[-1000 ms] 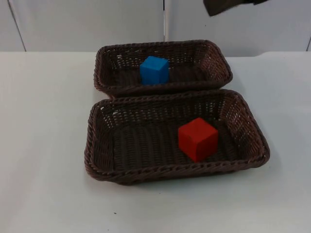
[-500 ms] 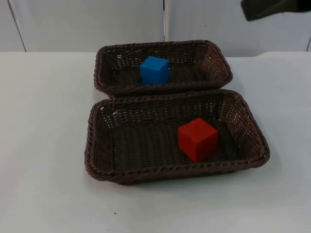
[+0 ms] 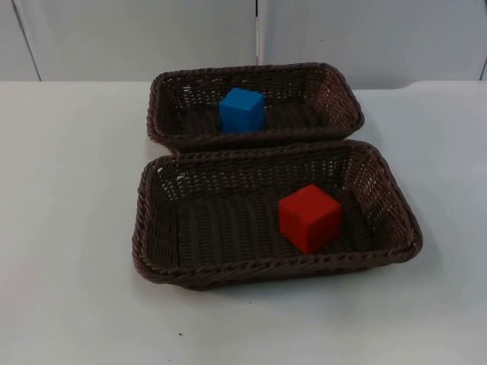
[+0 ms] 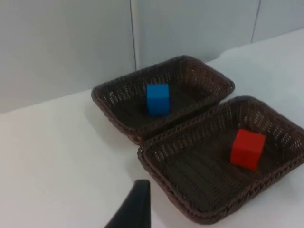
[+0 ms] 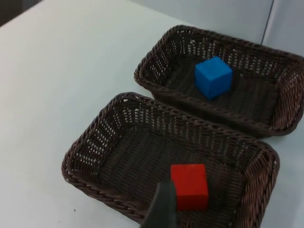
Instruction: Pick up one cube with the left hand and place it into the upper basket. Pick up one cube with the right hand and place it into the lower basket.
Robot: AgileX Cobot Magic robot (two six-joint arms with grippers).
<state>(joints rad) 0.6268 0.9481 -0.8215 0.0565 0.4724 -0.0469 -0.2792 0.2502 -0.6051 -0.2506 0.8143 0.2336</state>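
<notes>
Looking down from the top view, we see the blue cube [image 3: 242,109] sitting inside the upper basket [image 3: 346,95], and the red cube [image 3: 308,217] inside the lower basket [image 3: 144,220], toward its right side. Both wicker baskets rest side by side, rims touching, on the white counter [image 3: 68,228].

From the left wrist view, a black fingertip of our left claw [image 4: 135,209] hangs above the counter just beside the lower basket's near corner, well apart from the blue cube; whether it is released or clenched we cannot tell.

From the right wrist view, our right claw [image 5: 162,209] hovers over the lower basket's front rim, its fingertip just beside the red cube; its state we cannot tell either.
</notes>
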